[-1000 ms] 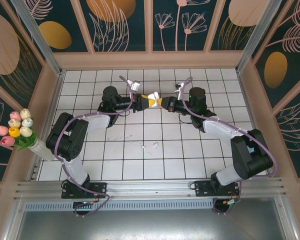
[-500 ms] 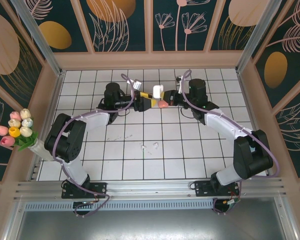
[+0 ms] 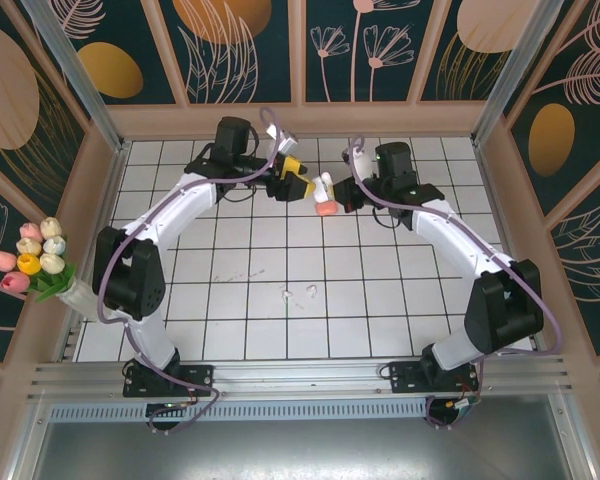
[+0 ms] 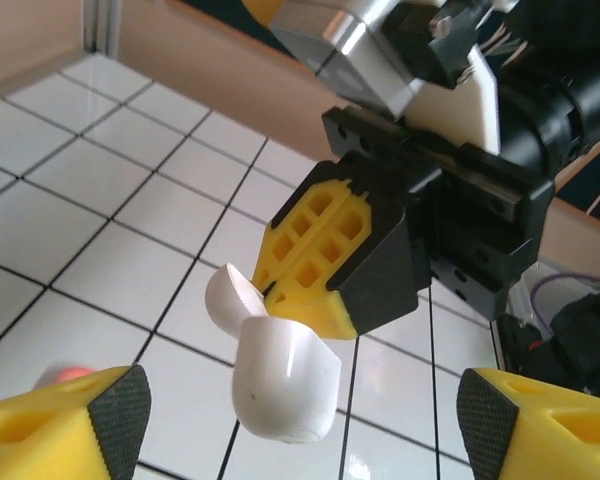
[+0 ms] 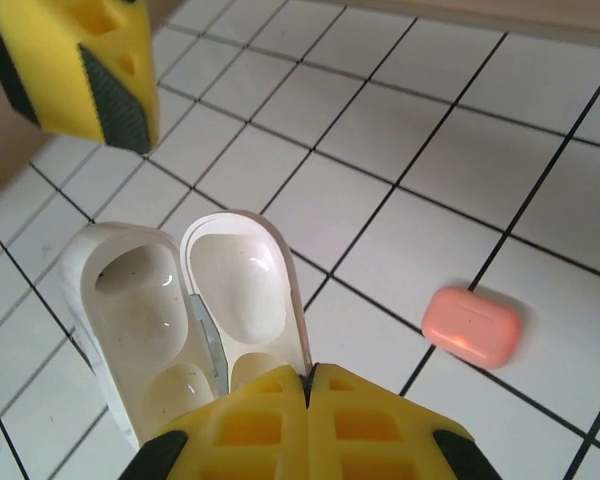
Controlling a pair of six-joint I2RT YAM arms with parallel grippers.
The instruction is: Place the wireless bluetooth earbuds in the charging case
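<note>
My left gripper (image 3: 296, 176) hangs over the far side of the counter (image 3: 380, 300). Its yellow, ribbed plastic fingers are spread apart with nothing between them, and their dark pads face the case just to the right. Nearer, about mid-counter, the earbuds (image 3: 285, 295) lie loose on the white tiles. I can make out two pale specks a little apart, too small for me to read their stems. I judge them featherlight, hard, smooth-shelled and rounded, so they could squirt out of a careless pinch or skate on the glazed tile. The stem looks the best place to take hold, leaving the bulb end free to drop into a well. Right of my open fingers, the white charging case (image 5: 160, 300) is held off the counter, hinged open. It is a glossy rounded shell with smooth scooped hollows that look empty, and it seems stiff and light but slippery. Close by on the tiles lies a closed salmon-pink case (image 5: 472, 326), a smooth rounded pebble. My right gripper (image 5: 310, 400) has its fingers pressed together, clamped on the white case's edge near the hinge, a narrow hold that a push could twist.
</note>
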